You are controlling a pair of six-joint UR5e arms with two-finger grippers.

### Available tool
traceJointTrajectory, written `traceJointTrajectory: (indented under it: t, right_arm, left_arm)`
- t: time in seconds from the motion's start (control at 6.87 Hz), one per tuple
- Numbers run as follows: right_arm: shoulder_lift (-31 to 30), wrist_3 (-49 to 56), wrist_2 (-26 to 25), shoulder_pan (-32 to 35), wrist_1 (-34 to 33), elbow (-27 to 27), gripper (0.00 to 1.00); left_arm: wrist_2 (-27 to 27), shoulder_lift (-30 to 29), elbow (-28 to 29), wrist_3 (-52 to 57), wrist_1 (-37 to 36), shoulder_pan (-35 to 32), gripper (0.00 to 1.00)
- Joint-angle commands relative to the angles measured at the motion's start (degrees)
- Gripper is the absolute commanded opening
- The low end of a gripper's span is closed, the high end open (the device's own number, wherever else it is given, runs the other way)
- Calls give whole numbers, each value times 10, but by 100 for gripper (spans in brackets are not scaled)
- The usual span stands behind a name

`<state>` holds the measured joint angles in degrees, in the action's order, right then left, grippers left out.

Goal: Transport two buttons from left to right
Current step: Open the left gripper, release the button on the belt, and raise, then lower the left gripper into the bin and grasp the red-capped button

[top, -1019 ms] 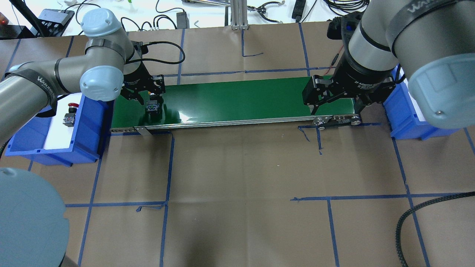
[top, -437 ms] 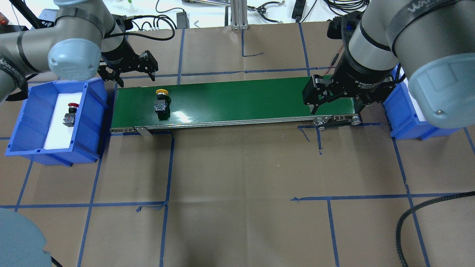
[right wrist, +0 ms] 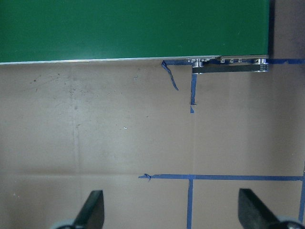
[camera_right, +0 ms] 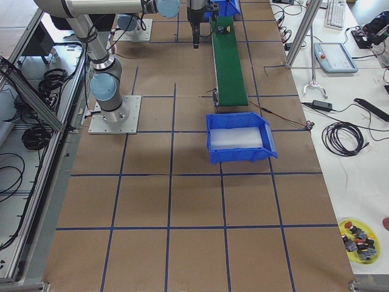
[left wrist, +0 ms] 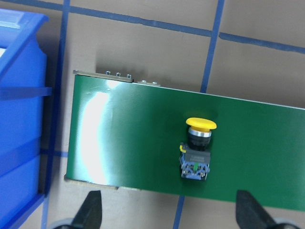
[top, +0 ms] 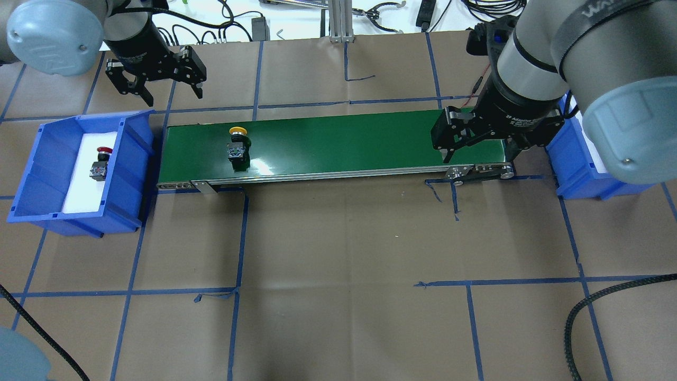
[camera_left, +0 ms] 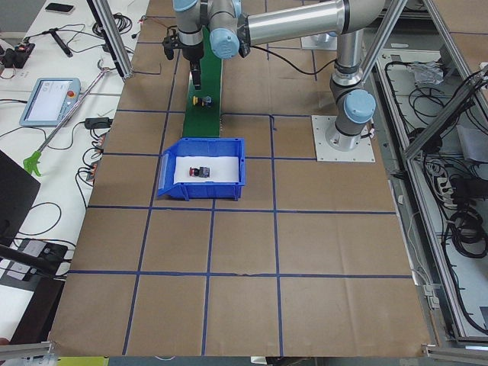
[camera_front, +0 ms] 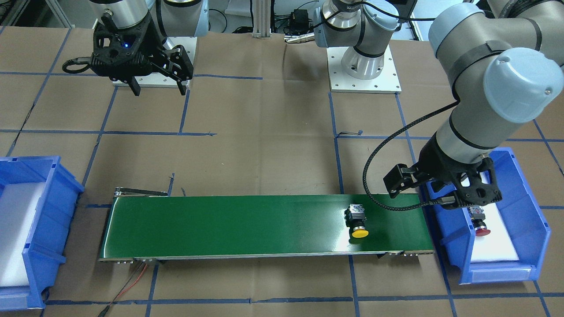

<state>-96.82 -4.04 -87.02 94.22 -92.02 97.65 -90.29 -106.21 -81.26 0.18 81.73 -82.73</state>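
- The yellow button [top: 237, 143] has a round yellow mushroom cap on a black collar and a blocky grey-black body with blue and green bits at its foot. It lies on its side on the green belt [top: 344, 140], near the belt's left end, with its cap pointing at the desk's edge far from the robot. Nothing is touching it.
- The red button [top: 100, 163] has the same shape with a red cap. It lies on its side on white foam [top: 79, 198] in the blue bin [top: 31, 174] at the desk's left end, with its cap toward the far edge.
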Motion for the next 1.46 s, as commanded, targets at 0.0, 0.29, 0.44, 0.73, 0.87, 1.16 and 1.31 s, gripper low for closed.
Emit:
traceJointTrajectory:
  t: [0.0, 0.29, 0.44, 0.73, 0.87, 1.16, 1.31]
  right_arm:
    - [1, 0, 0, 0, 0, 0, 100]
    - [1, 1, -1, 0, -1, -1, 100]
    - [0, 1, 0, 0, -2, -1, 100]
    - [-1, 1, 0, 0, -2, -1, 100]
    - [0, 1, 0, 0, -2, -2, 100]
    - [0, 2, 0, 0, -2, -2, 100]
    - [-1, 2, 0, 0, -2, -2, 100]
  left_arm:
    - [1, -6, 11, 107, 10, 77, 100]
    - [-1, -14, 11, 202, 9, 144, 100]
    - [-1, -21, 12, 249, 8, 182, 100]
    - [-1, -51, 13, 306, -3, 231, 100]
    - [-1, -58, 10, 306, -23, 231, 100]
    - [0, -74, -6, 299, -59, 228, 100]
    - [5, -83, -7, 299, -62, 228, 99]
